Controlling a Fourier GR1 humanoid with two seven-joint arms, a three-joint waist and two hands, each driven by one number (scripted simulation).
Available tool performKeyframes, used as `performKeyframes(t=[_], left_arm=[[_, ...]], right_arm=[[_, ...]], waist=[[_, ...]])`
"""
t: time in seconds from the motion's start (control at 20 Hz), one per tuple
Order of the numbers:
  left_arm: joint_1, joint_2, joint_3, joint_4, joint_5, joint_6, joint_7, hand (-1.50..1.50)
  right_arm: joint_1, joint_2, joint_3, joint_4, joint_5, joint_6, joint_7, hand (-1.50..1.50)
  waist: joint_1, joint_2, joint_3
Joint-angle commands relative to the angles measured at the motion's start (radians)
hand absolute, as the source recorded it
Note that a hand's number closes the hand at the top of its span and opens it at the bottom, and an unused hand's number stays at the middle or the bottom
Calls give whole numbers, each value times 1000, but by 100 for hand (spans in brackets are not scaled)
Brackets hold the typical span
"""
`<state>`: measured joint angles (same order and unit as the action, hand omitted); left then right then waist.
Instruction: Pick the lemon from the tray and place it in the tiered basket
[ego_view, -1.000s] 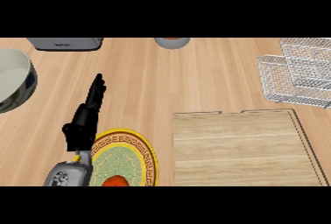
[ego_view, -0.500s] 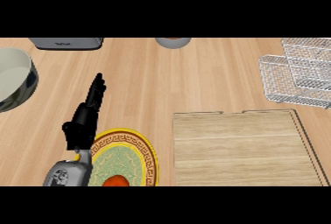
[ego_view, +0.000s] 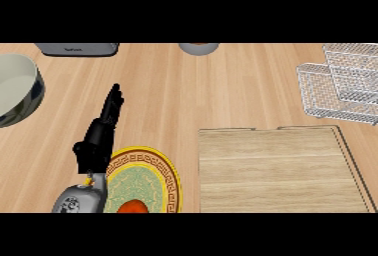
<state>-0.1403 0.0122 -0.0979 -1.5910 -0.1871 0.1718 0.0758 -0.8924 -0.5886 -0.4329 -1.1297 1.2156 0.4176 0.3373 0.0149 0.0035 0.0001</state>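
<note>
My left hand (ego_view: 100, 135) reaches up the counter at the left, fingers straight and open, holding nothing. A flat wooden tray (ego_view: 277, 170) lies at the lower right; no lemon shows on it or anywhere else in view. The white wire tiered basket (ego_view: 341, 85) stands at the far right, above the tray, partly cut off by the edge. My right hand is out of view.
A yellow patterned plate (ego_view: 144, 182) lies under my left forearm, with a red-orange round thing (ego_view: 133, 206) near its middle. A large pale bowl (ego_view: 13, 87) sits at the left edge. A grey appliance (ego_view: 77, 48) and a grey cup (ego_view: 198, 48) stand at the back.
</note>
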Motion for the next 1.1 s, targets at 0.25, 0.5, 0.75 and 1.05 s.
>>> performKeyframes(t=[0.25,0.5,0.75,1.05], left_arm=[[-16,-11,1,44,-4,16,-28,0],[-26,36,49,19,34,-35,7,0],[32,11,19,34,8,-12,-69,0],[18,-1,36,83,2,12,-78,0]], right_arm=[[-69,-38,-159,262,-104,-132,15,-150],[-59,-24,-204,337,-193,-193,-44,-150],[-104,-44,-321,313,-292,-309,-36,-150],[-6,-142,-436,288,-362,-355,7,-150]], waist=[[1,3,0],[-1,0,0],[0,0,0],[-22,-3,0]])
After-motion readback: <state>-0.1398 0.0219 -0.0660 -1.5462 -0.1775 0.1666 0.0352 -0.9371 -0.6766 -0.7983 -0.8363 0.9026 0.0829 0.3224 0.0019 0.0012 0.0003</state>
